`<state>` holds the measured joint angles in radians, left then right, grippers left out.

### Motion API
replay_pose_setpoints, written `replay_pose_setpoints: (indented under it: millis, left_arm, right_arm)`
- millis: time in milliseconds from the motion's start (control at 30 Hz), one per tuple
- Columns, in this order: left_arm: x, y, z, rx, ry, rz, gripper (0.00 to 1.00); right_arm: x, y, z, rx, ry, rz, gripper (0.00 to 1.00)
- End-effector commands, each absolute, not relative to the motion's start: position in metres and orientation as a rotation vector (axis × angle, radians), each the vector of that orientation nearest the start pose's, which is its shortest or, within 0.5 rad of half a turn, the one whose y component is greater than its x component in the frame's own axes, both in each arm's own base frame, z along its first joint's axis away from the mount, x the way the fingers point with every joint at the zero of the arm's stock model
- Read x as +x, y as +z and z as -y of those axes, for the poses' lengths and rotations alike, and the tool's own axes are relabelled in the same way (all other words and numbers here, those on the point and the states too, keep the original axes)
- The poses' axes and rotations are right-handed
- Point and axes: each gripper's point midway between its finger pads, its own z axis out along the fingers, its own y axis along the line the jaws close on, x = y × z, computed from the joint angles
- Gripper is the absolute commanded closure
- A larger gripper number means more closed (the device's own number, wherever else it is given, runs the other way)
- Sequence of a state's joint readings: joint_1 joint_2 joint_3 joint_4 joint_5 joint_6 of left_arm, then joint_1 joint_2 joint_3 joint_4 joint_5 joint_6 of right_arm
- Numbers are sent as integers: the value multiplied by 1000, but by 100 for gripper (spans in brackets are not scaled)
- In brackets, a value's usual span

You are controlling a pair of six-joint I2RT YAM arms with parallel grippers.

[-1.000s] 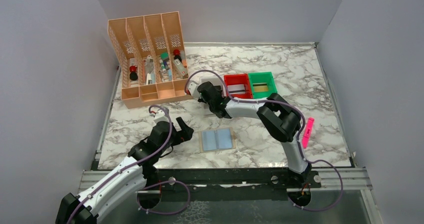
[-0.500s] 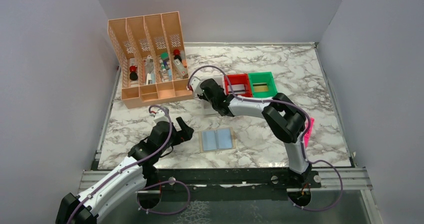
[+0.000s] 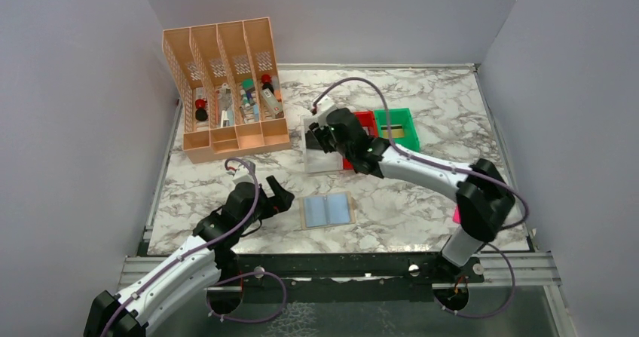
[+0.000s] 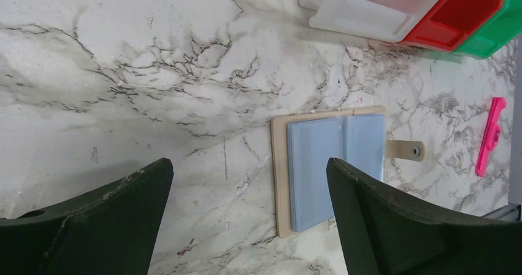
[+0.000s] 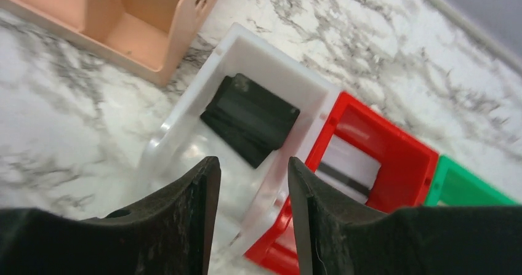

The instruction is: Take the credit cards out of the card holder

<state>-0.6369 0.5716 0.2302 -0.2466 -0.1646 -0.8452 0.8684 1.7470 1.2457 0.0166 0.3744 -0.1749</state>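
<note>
The card holder (image 3: 327, 210) lies open on the marble, tan with a pale blue lining; no card shows in its pockets. In the left wrist view it (image 4: 329, 170) lies just ahead of my right-hand finger, tab (image 4: 403, 150) pointing right. My left gripper (image 3: 277, 194) is open and empty, left of the holder and close to the table (image 4: 249, 164). My right gripper (image 3: 325, 132) hovers over the white bin (image 5: 184, 109), open and empty (image 5: 252, 164). A black card (image 5: 249, 120) lies in that bin. A pale card with a dark stripe (image 5: 349, 167) lies in the red bin (image 5: 394, 139).
The red bin (image 3: 367, 117) and green bin (image 3: 407, 114) stand right of the white bin (image 3: 310, 156). A tall orange organiser (image 3: 226, 88) with several small items stands at the back left. A pink marker (image 4: 490, 136) lies at the right, mostly behind the right arm.
The right arm has swung its elbow out to the right and its gripper has moved up, from the white bin to above it. The left arm has not moved.
</note>
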Motion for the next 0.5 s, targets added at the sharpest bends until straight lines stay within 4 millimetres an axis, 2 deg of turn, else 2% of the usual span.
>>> replay_pose_setpoints:
  millis: [0,167,233,300,467]
  left_arm:
    - [194,75,154,-334,-737,-2184,1]
    - [191,76,152,-355,-741,-2188,1]
    - [190,75,150,-372,-744,-2186,1]
    - [188,75,149,-391,-756,-2179,1]
    - [187,80,149,-435,-804,-2138,1]
  right_arm:
    - [315,161,-332,-556,463,-2040,50]
    - [243,118,-329,-475,791,-2248,50]
    - [221,103,-329,-460,847,-2295,50]
    - [206,91,-326,-440,788,-2335,50]
    - [175,80,-328,-451,650,-2332,49]
